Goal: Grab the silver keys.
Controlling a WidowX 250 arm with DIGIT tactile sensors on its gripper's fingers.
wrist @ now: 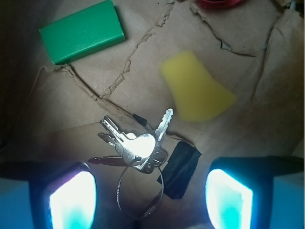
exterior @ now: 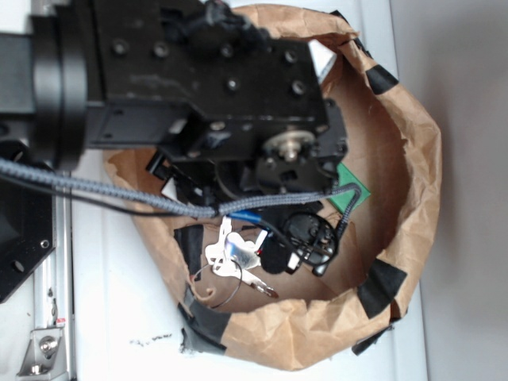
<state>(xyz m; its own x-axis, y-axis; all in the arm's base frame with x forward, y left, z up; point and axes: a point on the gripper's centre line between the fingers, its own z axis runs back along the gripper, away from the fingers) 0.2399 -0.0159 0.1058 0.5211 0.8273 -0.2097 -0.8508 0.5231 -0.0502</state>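
The silver keys (wrist: 136,143) lie fanned out on brown paper, with their thin wire ring (wrist: 140,191) looping toward the bottom of the wrist view. They also show in the exterior view (exterior: 232,255) inside a brown paper bag. My gripper (wrist: 150,198) is open and hovers above them. Its two glowing fingertips (wrist: 71,200) stand wide apart, the wire ring between them and the keys just ahead. In the exterior view the gripper (exterior: 298,242) is partly hidden under the black arm.
A green block (wrist: 82,32) lies at the far left and a yellow sponge (wrist: 195,88) right of the keys. A black tape patch (wrist: 178,164) is stuck beside the keys. A red thing (wrist: 219,3) shows at the top edge. The paper bag's walls (exterior: 413,159) ring the area.
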